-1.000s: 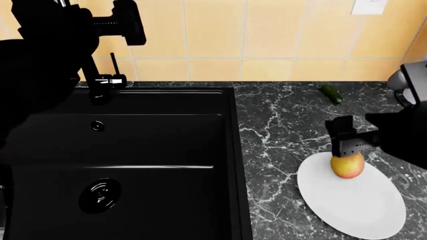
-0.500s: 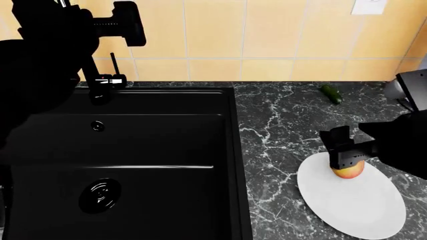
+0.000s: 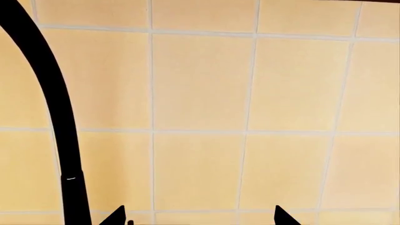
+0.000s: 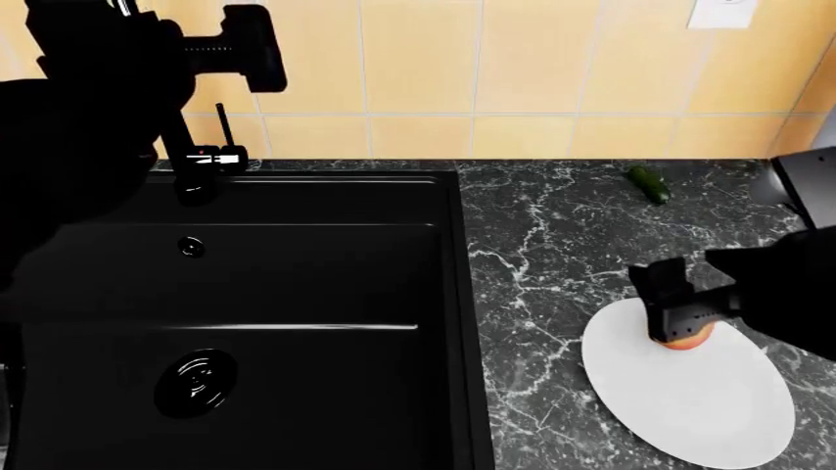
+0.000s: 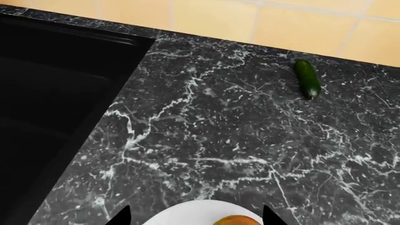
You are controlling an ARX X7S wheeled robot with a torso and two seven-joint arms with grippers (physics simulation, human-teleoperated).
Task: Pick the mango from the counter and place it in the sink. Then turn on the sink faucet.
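Dark marble bench (image 4: pixel 562 235) with white veins runs under a yellow tiled wall, carrying the black sink (image 4: pixel 235 323) on its left side and a white plate (image 4: pixel 692 392) near its front right corner. On the plate's far part sits the mango (image 4: pixel 684 339), mostly hidden in the head view by the right gripper (image 4: pixel 673 305), which hangs directly over it with its fingers not yet around the fruit. In the right wrist view the two fingers (image 5: pixel 119 216) stand wide, the mango's top (image 5: pixel 236 220) just showing between them at the plate's edge (image 5: pixel 187 212); nothing is squeezed yet. Further back, near the bench's rear edge, lies a small green cucumber-like vegetable (image 4: pixel 649 183), well apart from the plate. Near the middle of the sink's rear edge stands the sink faucet (image 4: pixel 196 162) with its small chrome-tipped lever. The left gripper (image 3: pixel 200 218) is raised near the faucet's neck (image 3: pixel 59 117), facing the tiles, fingers spread wide and holding nothing.

The step in hand looks like the pick itself: the right fingers are open and still coming down towards the mango. The next move likely calls for lowering them further and closing them evenly on the fruit's sides, since a smooth round skin could roll or slip on the plate, then lifting straight up and carrying it left over the sink's rim before release.
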